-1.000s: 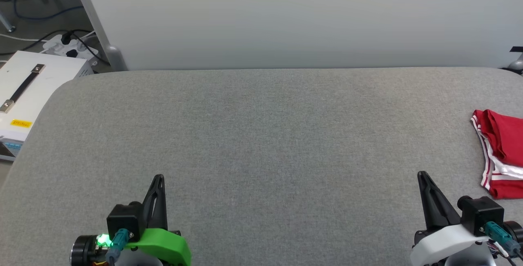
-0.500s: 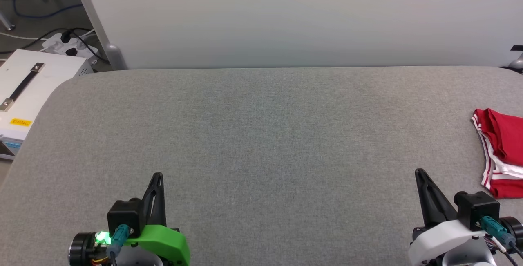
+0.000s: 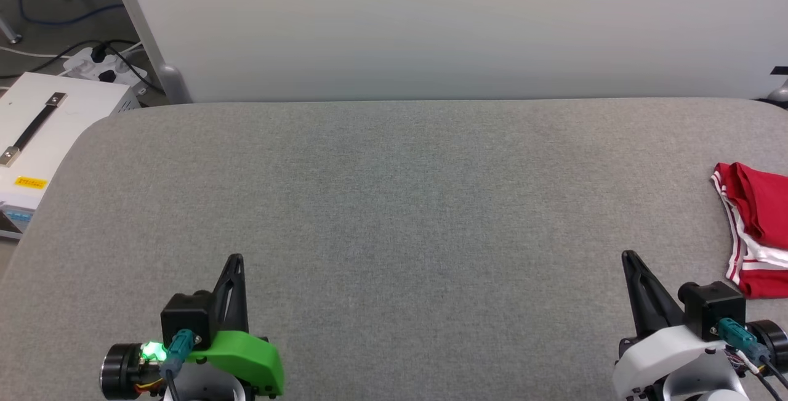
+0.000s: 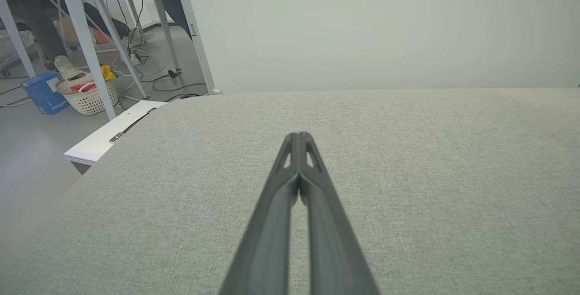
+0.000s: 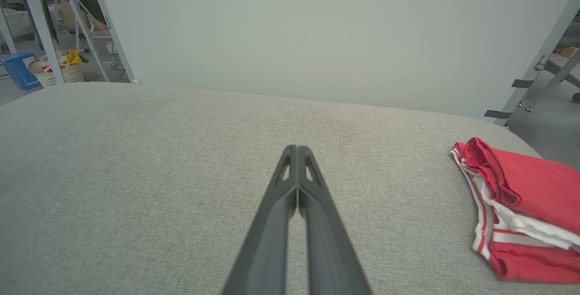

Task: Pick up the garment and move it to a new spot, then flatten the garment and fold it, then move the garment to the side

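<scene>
We look down on a broad table (image 3: 394,204) padded in grey woven fabric, its weave fine and even, its far corners rounded. Behind it stands a smooth, pale panel (image 3: 431,19) that runs the full width of the tabletop. A dull grey floor (image 4: 27,159) spreads off the table's left end, crossed by slanting metal legs (image 4: 81,36) and loose cables.

The garment (image 3: 760,204) lies at the far right end of the table, folded into a compact, soft-edged stack: red knit on top and bottom, white layers between, and red-and-white striped trim along the side that faces the table's middle. The edge of the head view cuts it off. It rests flat on the fabric, well apart from both arms.

A white boxy case (image 3: 55,124) with a dark strap handle (image 3: 31,130) and a small yellow label (image 3: 31,183) sits beside the table's left corner.

We find the left gripper (image 3: 236,260) at the lower left, rising from a glossy green housing (image 3: 243,358), and the right gripper (image 3: 628,256) at the lower right on a white housing (image 3: 671,358). Each has its two long, matte dark fingers pressed together tip to tip, pinching nothing, above bare fabric.

Farther off on the floor we see a white lattice basket (image 4: 86,93), a blue box (image 4: 43,95) just beside it, and a white power strip (image 3: 98,65) with black plugs.
</scene>
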Robot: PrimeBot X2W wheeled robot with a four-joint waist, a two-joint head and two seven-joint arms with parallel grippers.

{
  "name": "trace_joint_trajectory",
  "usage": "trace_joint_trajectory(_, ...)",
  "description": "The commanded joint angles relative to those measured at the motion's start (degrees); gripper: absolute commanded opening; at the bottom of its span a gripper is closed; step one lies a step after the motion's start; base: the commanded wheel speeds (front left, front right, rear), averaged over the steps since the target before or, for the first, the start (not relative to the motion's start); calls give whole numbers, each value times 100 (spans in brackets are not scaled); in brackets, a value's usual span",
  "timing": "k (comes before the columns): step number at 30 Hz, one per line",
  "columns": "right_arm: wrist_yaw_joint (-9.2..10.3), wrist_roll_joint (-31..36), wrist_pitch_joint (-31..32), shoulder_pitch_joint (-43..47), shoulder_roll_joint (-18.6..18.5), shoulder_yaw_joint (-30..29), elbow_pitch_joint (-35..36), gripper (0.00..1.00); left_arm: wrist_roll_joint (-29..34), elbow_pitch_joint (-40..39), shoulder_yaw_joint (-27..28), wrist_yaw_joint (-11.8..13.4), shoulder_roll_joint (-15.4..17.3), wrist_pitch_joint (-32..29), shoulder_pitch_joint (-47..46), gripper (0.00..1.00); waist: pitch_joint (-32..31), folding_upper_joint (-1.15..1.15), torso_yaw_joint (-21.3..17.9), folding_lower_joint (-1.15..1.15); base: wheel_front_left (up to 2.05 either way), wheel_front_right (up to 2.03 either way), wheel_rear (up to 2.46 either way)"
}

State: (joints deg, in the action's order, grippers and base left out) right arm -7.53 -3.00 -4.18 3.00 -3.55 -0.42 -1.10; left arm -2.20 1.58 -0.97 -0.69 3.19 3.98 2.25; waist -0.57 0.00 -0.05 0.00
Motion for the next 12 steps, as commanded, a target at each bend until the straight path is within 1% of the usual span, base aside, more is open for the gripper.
trace_joint_trajectory(1,3,57,49,-126,20,10,45,0,54,-29,26,36,-23,-33,-109,0,2,0,0,0,0,0,0)
trace_joint_trajectory(12,4,142,178,-187,36,21,68,0,112,-74,51,47,-26,-160,-149,0,21,0,2,0,0,0,0)
